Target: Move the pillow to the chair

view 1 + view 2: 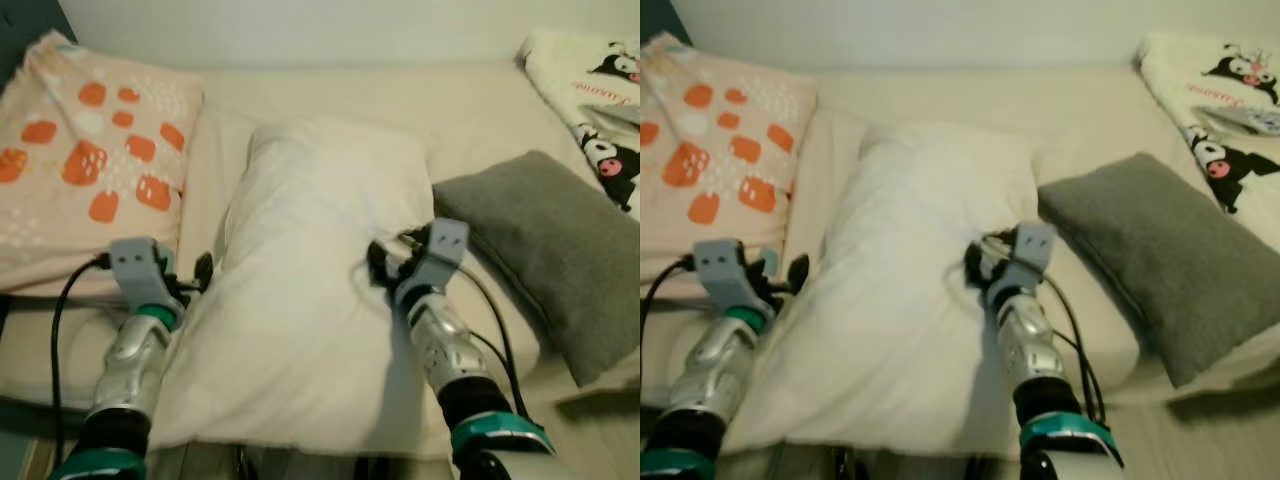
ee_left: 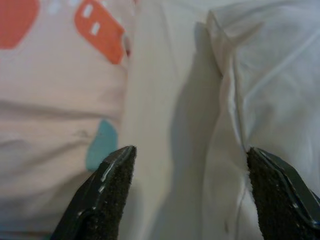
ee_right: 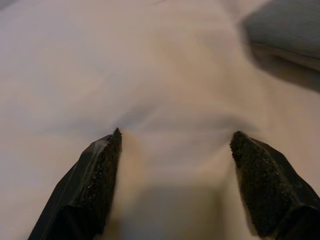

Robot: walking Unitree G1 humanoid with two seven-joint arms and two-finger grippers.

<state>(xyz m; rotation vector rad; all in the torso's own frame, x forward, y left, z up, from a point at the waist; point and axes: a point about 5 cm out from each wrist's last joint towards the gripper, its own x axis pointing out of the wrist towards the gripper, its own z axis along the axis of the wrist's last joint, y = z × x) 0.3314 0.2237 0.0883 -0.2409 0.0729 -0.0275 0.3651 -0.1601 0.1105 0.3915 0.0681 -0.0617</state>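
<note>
Dim, warm light; soft shadows; wrist views perhaps slightly blurred.

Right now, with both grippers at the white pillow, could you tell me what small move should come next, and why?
Probably close both grippers: the left gripper is open at the white pillow's edge, the right gripper open with its fingertips pressed into it, so neither grips yet.

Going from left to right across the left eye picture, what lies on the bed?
Orange-patterned pillow → left gripper → white pillow → right gripper → grey cushion → cartoon-print blanket.
</note>
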